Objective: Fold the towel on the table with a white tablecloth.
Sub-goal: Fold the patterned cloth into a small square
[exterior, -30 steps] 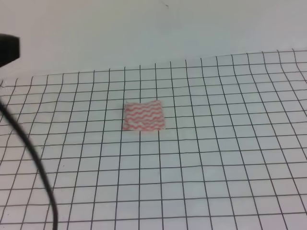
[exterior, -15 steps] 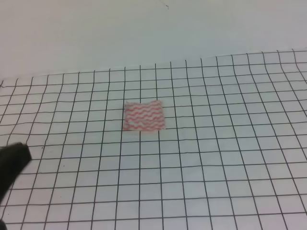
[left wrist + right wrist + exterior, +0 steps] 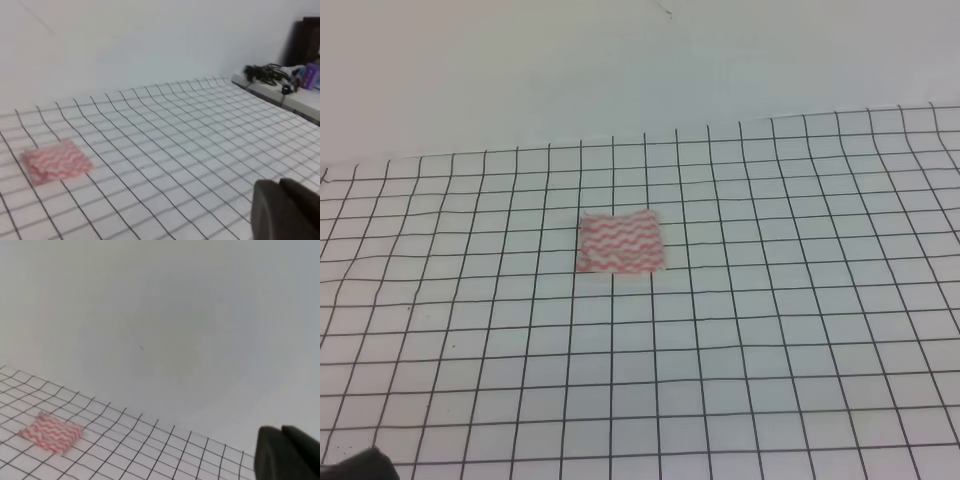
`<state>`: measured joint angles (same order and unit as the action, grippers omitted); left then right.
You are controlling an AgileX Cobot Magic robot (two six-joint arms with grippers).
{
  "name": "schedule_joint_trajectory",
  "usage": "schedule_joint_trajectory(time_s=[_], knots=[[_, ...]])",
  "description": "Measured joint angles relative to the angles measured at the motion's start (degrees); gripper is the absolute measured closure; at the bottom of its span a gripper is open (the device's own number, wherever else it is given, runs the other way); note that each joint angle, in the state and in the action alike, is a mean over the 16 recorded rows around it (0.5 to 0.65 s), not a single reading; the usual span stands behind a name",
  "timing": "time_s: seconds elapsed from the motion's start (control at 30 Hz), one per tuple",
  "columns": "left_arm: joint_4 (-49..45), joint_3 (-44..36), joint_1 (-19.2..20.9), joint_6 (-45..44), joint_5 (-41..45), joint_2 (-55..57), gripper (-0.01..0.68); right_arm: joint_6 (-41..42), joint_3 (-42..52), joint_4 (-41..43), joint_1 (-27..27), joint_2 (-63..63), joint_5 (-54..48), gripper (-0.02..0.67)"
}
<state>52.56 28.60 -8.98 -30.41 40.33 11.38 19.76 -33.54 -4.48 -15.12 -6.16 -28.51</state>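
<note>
Because the towel (image 3: 619, 243) lies thin and limp on the surface (image 3: 770, 330), pinch a corner; I cannot tell either gripper's finger opening.

A small towel (image 3: 619, 242) with pink-red wavy stripes on white lies flat near the middle of the tabletop (image 3: 880, 420), already folded into a compact, layered rectangle a couple of grid squares wide. Beneath it spreads the white tablecloth (image 3: 770, 330), printed with thin black grid lines and slightly rippled along its far edge.
</note>
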Motion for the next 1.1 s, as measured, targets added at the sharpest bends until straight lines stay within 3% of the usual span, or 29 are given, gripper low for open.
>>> schedule_joint_trajectory(time_s=[0.53, 0.83, 1.1], knots=[[1.82, -1.44, 0.00, -0.59, 8.96, -1.56, 0.675, 0.62, 17.51, -0.55, -0.47, 5.91, 8.57, 0.649], [1.45, -1.44, 0.00, -1.39, 10.71, -1.57, 0.675, 0.55, 21.75, -1.21, -0.45, 6.20, 10.00, 0.649], [-7.50, -2.20, 0.00, -0.79, 9.27, -2.58, 0.675, 0.27, 21.93, -1.41, -0.45, 6.20, 10.39, 0.649]])
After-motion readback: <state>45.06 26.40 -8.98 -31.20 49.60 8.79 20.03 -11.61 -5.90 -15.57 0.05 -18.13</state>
